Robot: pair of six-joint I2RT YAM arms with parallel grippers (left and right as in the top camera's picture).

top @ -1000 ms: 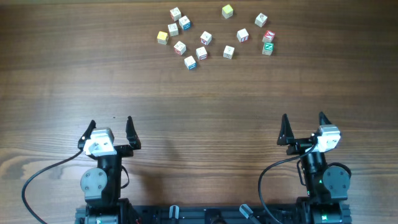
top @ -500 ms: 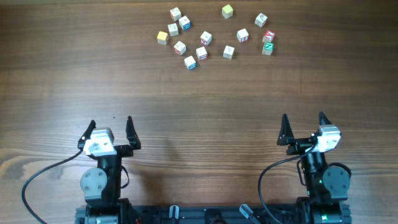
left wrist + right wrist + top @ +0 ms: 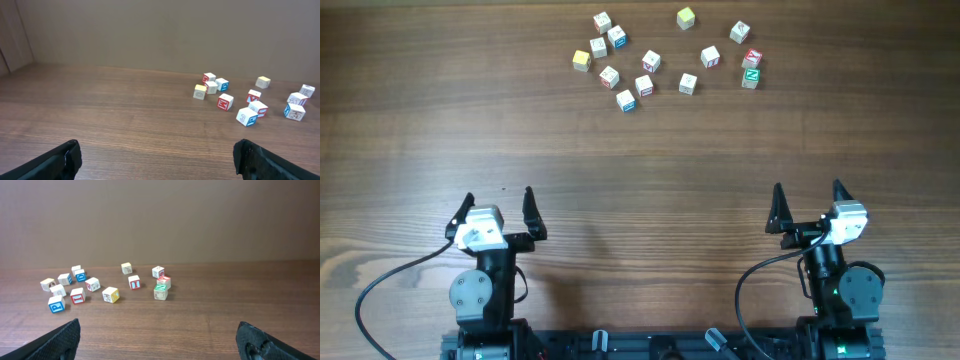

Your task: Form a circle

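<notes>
Both the left pincer and the right pincer were seen released and empty at 6 o'clock of the desk. The alphabet cubes were scattered at 12 o'clock, no ring begun; a reach toward one cube was judged necessary next.

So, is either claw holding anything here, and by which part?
Nothing is held. The left claw and right claw both stand open and empty, well apart from the scattered alphabet cubes.

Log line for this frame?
stage: not started | left tool: open, empty | right tool: open, empty | cubes: scattered far side, not ringed
</notes>
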